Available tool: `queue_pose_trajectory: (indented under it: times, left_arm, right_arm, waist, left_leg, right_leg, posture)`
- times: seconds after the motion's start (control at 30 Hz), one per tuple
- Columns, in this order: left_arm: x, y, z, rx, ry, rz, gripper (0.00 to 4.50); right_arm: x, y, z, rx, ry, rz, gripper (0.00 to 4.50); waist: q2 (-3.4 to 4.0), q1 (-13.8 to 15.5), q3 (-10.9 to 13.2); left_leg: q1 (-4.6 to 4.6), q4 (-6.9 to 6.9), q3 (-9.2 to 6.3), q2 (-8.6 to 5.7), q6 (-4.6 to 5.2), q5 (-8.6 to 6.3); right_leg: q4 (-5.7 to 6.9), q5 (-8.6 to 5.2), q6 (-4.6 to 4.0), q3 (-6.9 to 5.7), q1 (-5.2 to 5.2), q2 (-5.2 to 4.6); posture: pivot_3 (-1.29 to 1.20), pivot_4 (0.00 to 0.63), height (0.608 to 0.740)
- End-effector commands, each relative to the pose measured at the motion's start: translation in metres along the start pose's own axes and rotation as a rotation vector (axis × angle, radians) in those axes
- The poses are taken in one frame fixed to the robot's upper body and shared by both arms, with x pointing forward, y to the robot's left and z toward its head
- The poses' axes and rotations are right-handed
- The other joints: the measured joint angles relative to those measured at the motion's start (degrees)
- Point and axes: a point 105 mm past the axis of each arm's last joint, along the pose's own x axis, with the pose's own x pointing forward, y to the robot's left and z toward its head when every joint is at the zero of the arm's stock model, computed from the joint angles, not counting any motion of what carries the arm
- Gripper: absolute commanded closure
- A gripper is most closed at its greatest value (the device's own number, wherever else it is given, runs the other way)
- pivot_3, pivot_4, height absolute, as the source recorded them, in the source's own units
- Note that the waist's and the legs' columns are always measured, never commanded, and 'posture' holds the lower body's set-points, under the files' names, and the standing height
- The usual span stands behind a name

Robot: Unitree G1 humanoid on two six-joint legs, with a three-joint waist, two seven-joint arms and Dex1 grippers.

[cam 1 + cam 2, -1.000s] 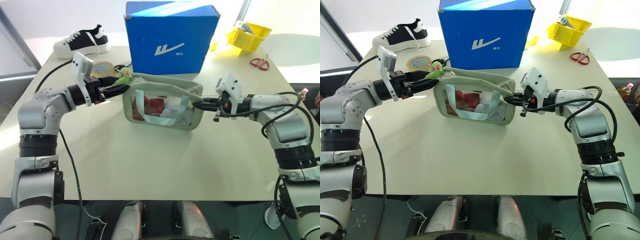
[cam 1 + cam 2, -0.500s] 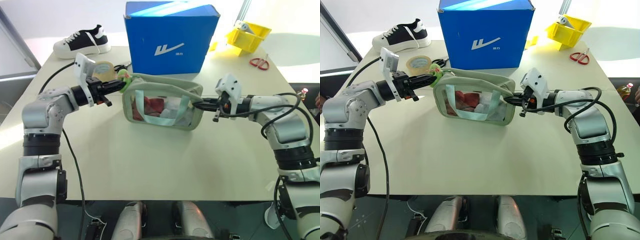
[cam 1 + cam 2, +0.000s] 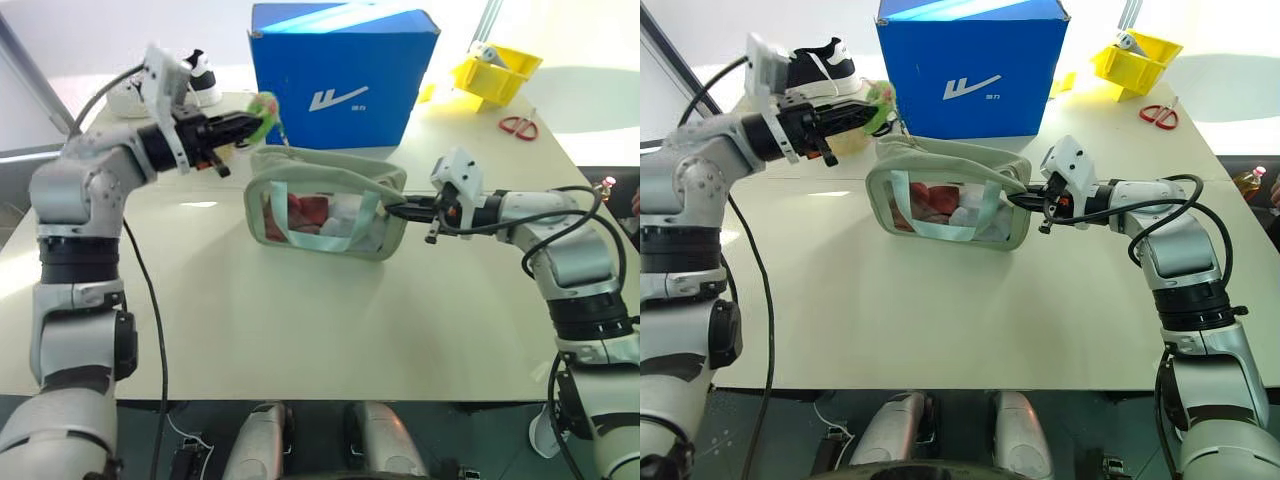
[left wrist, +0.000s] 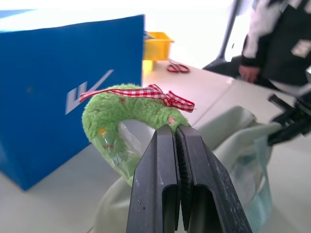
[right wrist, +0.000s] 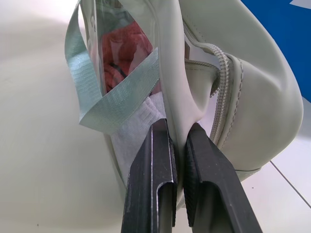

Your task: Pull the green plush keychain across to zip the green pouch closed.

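The green plush keychain [image 3: 264,104], fuzzy lime with a red-checked ribbon, hangs in the air above the pouch's left end, in front of the blue box. My left gripper [image 3: 248,121] is shut on it, and the left wrist view shows the fingers [image 4: 160,160] pinching the plush [image 4: 121,114]. The green pouch [image 3: 325,205] stands on the table with its clear window facing me and red and white contents inside. My right gripper [image 3: 397,211] is shut on the pouch's right end, and its fingers [image 5: 154,160] clamp the soft edge beside the open zipper [image 5: 222,92].
A big blue box [image 3: 340,70] stands just behind the pouch. A black-and-white shoe [image 3: 195,80] lies at the back left behind my left arm. A yellow bin [image 3: 497,72] and red scissors [image 3: 518,125] are at the back right. A person [image 4: 282,43] stands beyond the table.
My left gripper closed on the keychain, then rose and swung toward the blue box, lifting the plush off the pouch's left corner. The right gripper and pouch stayed put.
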Motion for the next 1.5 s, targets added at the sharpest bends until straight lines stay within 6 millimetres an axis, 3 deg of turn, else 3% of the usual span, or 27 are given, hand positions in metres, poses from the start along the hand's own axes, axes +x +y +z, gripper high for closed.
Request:
queue_pose_trajectory:
  times: [0.03, 0.13, 0.23, 0.4, 0.53, 0.67, 0.8, 0.93, 1.03, 1.2, 1.27, 1.4, 1.5]
  left_arm:
    - [0.016, -0.014, -0.014, 0.185, 0.118, -0.065, 4.44]
    - [0.021, -0.017, -0.031, 0.241, 0.183, -0.109, 4.44]
    - [0.019, -0.015, -0.028, 0.244, 0.176, -0.119, 3.6]
    - [0.01, 0.0, -0.009, 0.255, 0.145, -0.057, 1.09]
    - [-0.008, 0.003, -0.005, 0.26, 0.157, -0.05, 1.09]
    - [-0.025, 0.013, -0.017, 0.185, 0.166, 0.013, 1.09]
    - [-0.025, 0.018, -0.048, 0.139, 0.201, 0.071, 1.09]
    - [-0.017, 0.023, -0.057, 0.053, 0.141, 0.121, 1.09]
    - [-0.012, 0.027, -0.064, 0.058, 0.145, 0.148, 1.92]
    - [-0.013, 0.025, -0.059, 0.045, 0.111, 0.139, 4.45]
    - [-0.015, 0.022, -0.059, 0.047, 0.119, 0.13, 4.45]
    - [-0.018, 0.018, -0.062, 0.045, 0.132, 0.126, 4.5]
    - [-0.019, 0.012, -0.062, 0.047, 0.135, 0.107, 4.5]
  right_arm:
    - [0.003, 0.003, 0.005, -0.013, -0.012, 0.006, 4.5]
    - [0.003, 0.004, 0.004, -0.011, -0.016, 0.005, 4.5]
    - [0.002, 0.003, 0.003, -0.009, -0.017, 0.0, 4.5]
    - [0.001, 0.003, 0.003, -0.005, -0.018, -0.005, 4.5]
    - [0.001, 0.003, 0.003, -0.004, -0.017, -0.008, 4.5]
    - [-0.002, 0.002, 0.002, -0.005, -0.011, -0.012, 4.5]
    - [-0.003, 0.002, 0.002, -0.005, -0.007, -0.012, 4.5]
    - [-0.002, 0.003, 0.003, -0.007, -0.003, -0.006, 4.5]
    - [-0.002, 0.002, 0.004, -0.009, -0.001, -0.005, 4.5]
    - [0.0, 0.003, 0.005, -0.01, -0.004, 0.0, 4.5]
    - [0.001, 0.002, 0.007, -0.001, -0.018, 0.003, 4.5]
    - [-0.001, 0.001, 0.013, 0.006, -0.033, 0.024, 3.04]
    - [-0.009, -0.018, 0.026, -0.049, -0.015, -0.012, 1.56]
  waist:
    - [0.0, -0.03, 0.0]
    - [0.0, -0.15, 0.0]
    - [0.0, -0.08, 0.0]
    - [0.0, 0.03, 0.01]
    - [0.0, -0.14, 0.0]
    - [0.0, -0.02, 0.0]
    - [0.0, 0.1, 0.0]
    - [-0.05, 0.18, 0.03]
    - [-0.05, 0.04, 0.03]
    - [-0.05, 0.08, 0.03]
    - [-0.05, 0.07, 0.03]
    - [-0.05, 0.04, 0.03]
    - [-0.04, 0.04, 0.04]
  left_leg:
    - [0.0, 0.02, 0.0, 0.0, 0.0, 0.0]
    - [0.0, 0.11, 0.0, 0.01, 0.0, 0.0]
    - [-0.01, 0.14, 0.0, 0.03, 0.01, 0.0]
    - [-0.03, 0.19, -0.01, 0.03, 0.03, 0.0]
    - [-0.03, 0.22, -0.01, 0.03, 0.06, -0.02]
    - [-0.03, 0.22, -0.01, 0.04, 0.06, -0.02]
    - [-0.01, 0.28, -0.01, 0.04, 0.07, -0.02]
    - [-0.03, 0.35, -0.02, 0.04, 0.08, -0.02]
    - [-0.04, 0.35, -0.02, 0.03, 0.11, -0.04]
    - [-0.04, 0.35, -0.01, 0.04, 0.11, -0.04]
    - [-0.04, 0.35, -0.01, 0.04, 0.11, -0.04]
    - [-0.04, 0.35, -0.02, 0.04, 0.11, -0.04]
    - [-0.05, 0.35, -0.02, 0.04, 0.11, -0.04]
  right_leg:
    - [0.02, 0.0, 0.0, 0.0, 0.0, 0.01]
    - [0.09, 0.0, -0.01, 0.0, 0.0, 0.03]
    - [0.1, -0.01, -0.01, 0.0, -0.01, 0.04]
    - [0.11, 0.0, 0.0, 0.0, -0.01, 0.05]
    - [0.13, 0.0, 0.0, 0.0, -0.01, 0.08]
    - [0.14, 0.0, 0.01, 0.0, 0.0, 0.09]
    - [0.15, 0.0, 0.02, -0.01, 0.06, 0.09]
    - [0.16, 0.03, 0.06, -0.01, 0.07, 0.09]
    - [0.16, 0.03, 0.07, -0.01, 0.07, 0.09]
    - [0.16, 0.03, 0.08, -0.01, 0.06, 0.09]
    - [0.16, 0.03, 0.08, -0.01, 0.06, 0.08]
    - [0.16, 0.03, 0.07, 0.0, 0.05, 0.08]
    - [0.15, 0.03, 0.07, 0.0, 0.04, 0.05]
  posture:
    - [0.0, 0.15, 0.74]
    - [0.0, 0.15, 0.74]
    - [0.0, 0.15, 0.74]
    - [0.0, 0.15, 0.74]
    - [0.0, 0.15, 0.74]
    - [0.0, 0.15, 0.74]
    - [0.0, 0.15, 0.74]
    - [0.0, 0.15, 0.74]
    - [0.0, 0.15, 0.74]
    - [0.0, 0.15, 0.74]
    - [0.0, 0.15, 0.74]
    - [0.0, 0.15, 0.74]
    - [0.0, 0.15, 0.74]
